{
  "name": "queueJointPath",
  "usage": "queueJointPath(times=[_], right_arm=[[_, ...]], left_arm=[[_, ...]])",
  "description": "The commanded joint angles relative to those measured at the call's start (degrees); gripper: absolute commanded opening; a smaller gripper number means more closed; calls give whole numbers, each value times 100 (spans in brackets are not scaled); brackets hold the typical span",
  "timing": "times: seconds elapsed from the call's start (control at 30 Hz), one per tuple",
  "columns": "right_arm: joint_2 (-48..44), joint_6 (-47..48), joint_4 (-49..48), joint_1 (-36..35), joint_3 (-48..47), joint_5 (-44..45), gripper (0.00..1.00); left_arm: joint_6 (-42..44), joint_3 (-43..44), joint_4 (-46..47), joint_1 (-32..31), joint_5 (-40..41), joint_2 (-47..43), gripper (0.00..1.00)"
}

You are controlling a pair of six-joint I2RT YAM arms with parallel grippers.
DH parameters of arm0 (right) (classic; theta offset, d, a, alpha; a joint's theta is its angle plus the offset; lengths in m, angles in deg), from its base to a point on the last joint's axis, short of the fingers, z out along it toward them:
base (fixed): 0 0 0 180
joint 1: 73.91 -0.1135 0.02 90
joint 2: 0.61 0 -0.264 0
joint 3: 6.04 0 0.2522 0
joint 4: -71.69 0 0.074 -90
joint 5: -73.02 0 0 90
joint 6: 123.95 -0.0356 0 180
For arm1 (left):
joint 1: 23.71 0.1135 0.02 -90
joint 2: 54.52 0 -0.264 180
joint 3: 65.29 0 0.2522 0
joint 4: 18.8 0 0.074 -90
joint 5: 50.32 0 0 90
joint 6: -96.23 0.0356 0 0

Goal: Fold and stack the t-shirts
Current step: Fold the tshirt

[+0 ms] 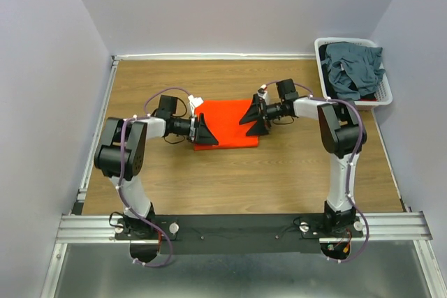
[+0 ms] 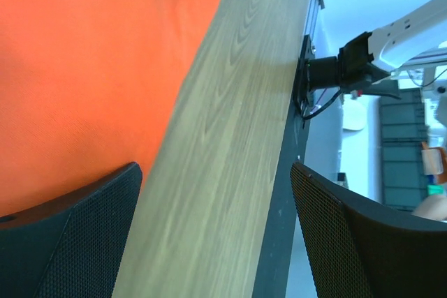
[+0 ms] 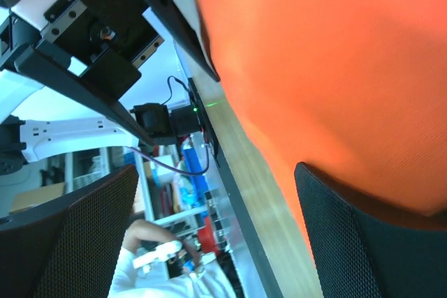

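No legible text, labels, brands, numbers or signs in any view; orange-red t-shirt (image 1: 227, 123) plain; background clutter (image 2: 408, 151) in wrist views too blurred to read.

Orange-red shirt (image 1: 227, 122): side edges covered by left gripper (image 1: 204, 132) and right gripper (image 1: 255, 119); contact with cloth cannot be told.
Same shirt, wrist views: cut off by frame edges, outline incomplete.
Dark shirts (image 1: 353, 68): heaped in basket (image 1: 349, 40); count unclear.
Fingers (image 2: 77, 242): cropped at bottom edge, both wrist views.
Room past table edge: blurred.
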Motion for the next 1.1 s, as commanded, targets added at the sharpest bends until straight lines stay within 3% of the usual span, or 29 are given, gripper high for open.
queueJointPath(times=[0.0, 0.2, 0.47, 0.67, 0.77, 0.83, 0.93, 1.07], right_arm=[[-866, 251, 154, -113, 204, 119, 100], [-993, 356, 145, -552, 688, 145, 100], [-96, 926, 319, -194, 758, 311, 100], [-997, 1060, 619, -157, 601, 49, 100], [-1238, 815, 584, -183, -40, 242, 100], [-1063, 533, 497, -183, -541, 295, 100], [-606, 43, 155, -218, -919, 304, 100], [0, -259, -286, -271, -1245, 444, 100]], left_arm=[[520, -217, -583, -149, 197, -820, 95], [477, -420, -469, -246, 381, -717, 95], [1002, -216, -749, 359, 417, 566, 95], [1267, -156, -1232, 308, -180, -177, 95], [603, 116, -1033, 202, -348, -574, 95], [31, 248, -191, 167, -296, -671, 95], [-1644, 432, 1317, 132, -42, -532, 95], [-2054, 775, 2000, 123, 257, 66, 95]])
